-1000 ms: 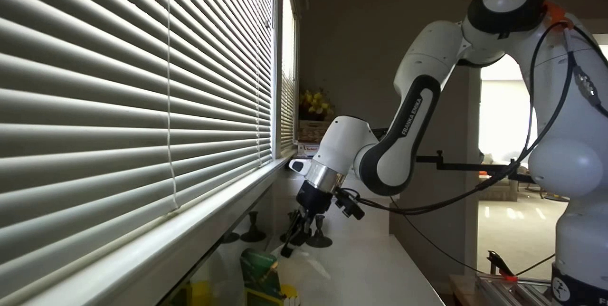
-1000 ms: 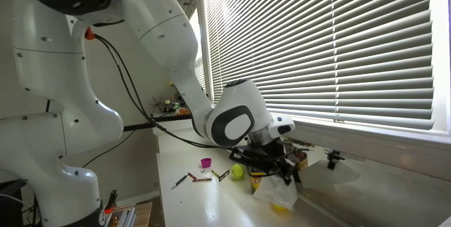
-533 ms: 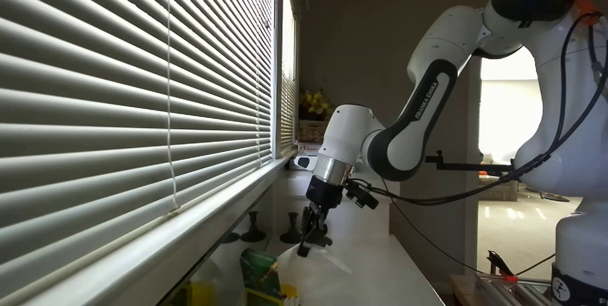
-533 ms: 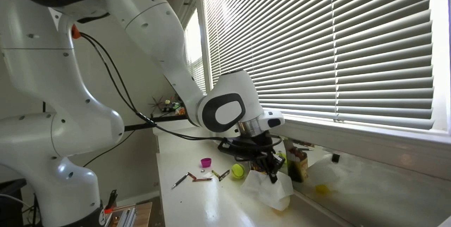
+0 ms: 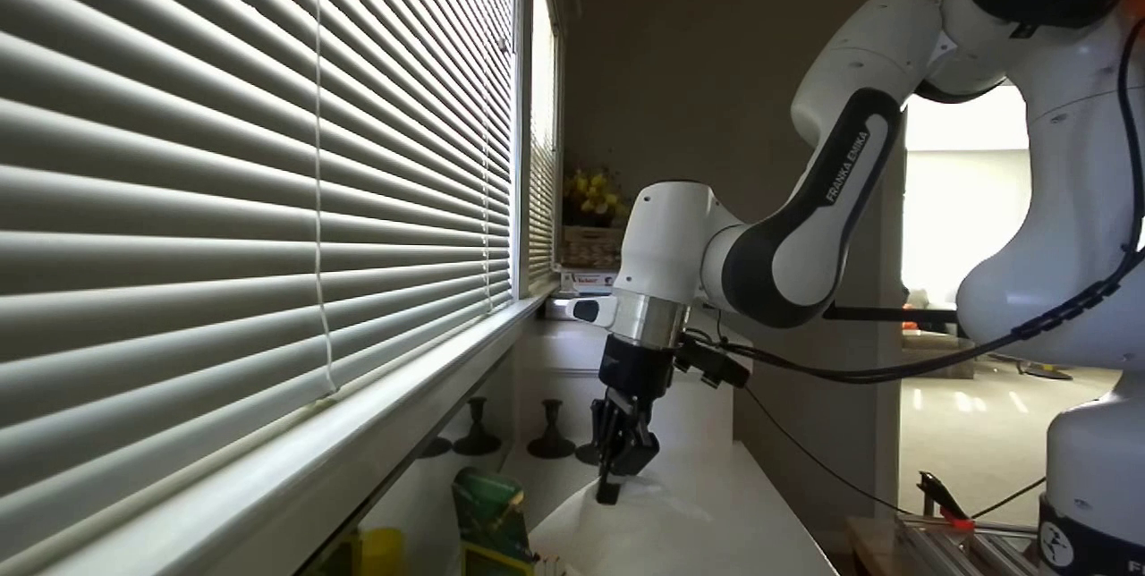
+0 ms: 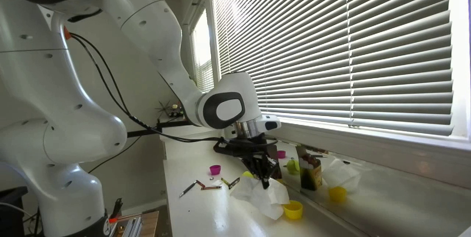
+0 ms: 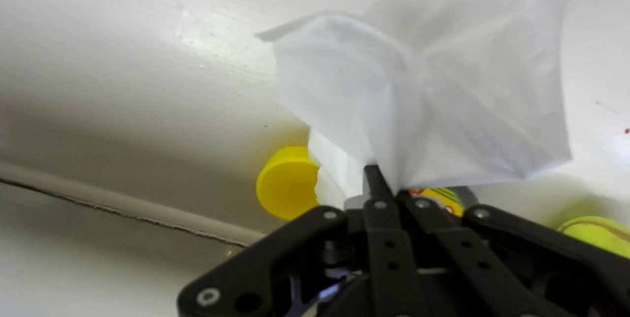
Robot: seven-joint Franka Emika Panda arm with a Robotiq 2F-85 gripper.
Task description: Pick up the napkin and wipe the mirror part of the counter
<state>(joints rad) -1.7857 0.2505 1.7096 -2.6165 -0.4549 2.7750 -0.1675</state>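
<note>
While my arm leans out over the pale counter, my claw is clenched on the white napkin, fingertips pinching it near an edge. Claw points down, slightly tilted, in both exterior views. Wrist view: sheet fans out from my grip, creased, one side curled. Napkin sits low over the counter, loose edge just beside the yellow cup; can't tell if it touches either. Mirror runs along the back, below the sill; napkin is apart from it, and the yellow cup stands nearer to it than the napkin does. Reflections of napkin and cup show in the mirror. Tennis ball near the napkin, partly hidden behind it in an exterior view. Green box close to the mirror, bottom cut off by the frame edge. Pink cup and pen farther off on the counter; a few crayons lie between pen and napkin. Dark candle holder past my claw, toward the far end of the counter. Blinds above the sill, slats tilted.
</note>
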